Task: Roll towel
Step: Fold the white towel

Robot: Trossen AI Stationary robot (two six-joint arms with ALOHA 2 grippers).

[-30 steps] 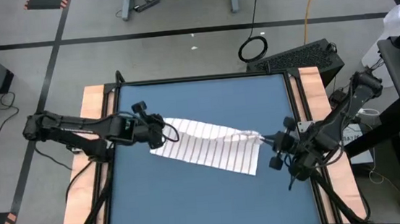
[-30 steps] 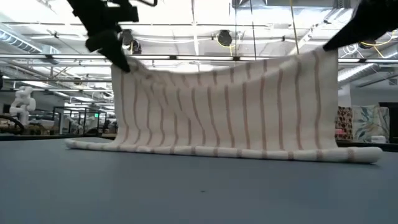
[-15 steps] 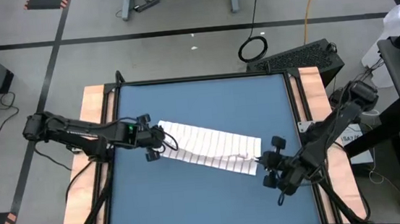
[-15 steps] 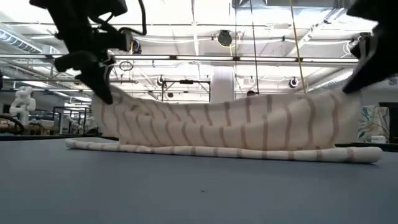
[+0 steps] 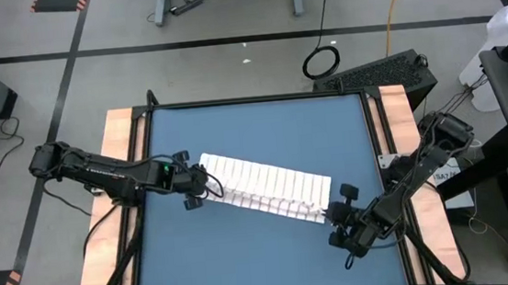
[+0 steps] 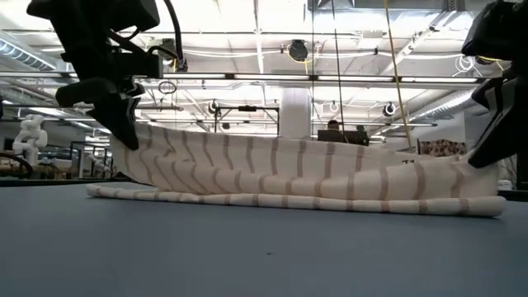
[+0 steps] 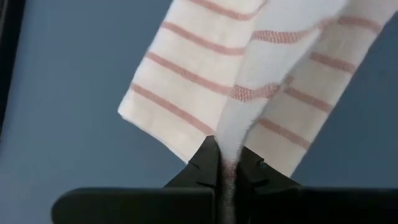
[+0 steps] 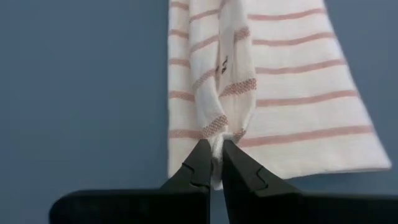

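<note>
Towel (image 5: 267,186) slung between both tools, lower fold on blue worktop (image 5: 264,261). Left tool (image 7: 225,167) and right tool (image 8: 211,157) pinch opposite corners shut. Thin, limp, light; sags between grips, likely best held at corners.

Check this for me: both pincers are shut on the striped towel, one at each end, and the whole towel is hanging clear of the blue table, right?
Not quite. The left pincer and the right pincer are each shut on an end of the towel, but the towel is not hanging clear: the low view shows its lower edge lying along the table, with only the held edge lifted.
</note>
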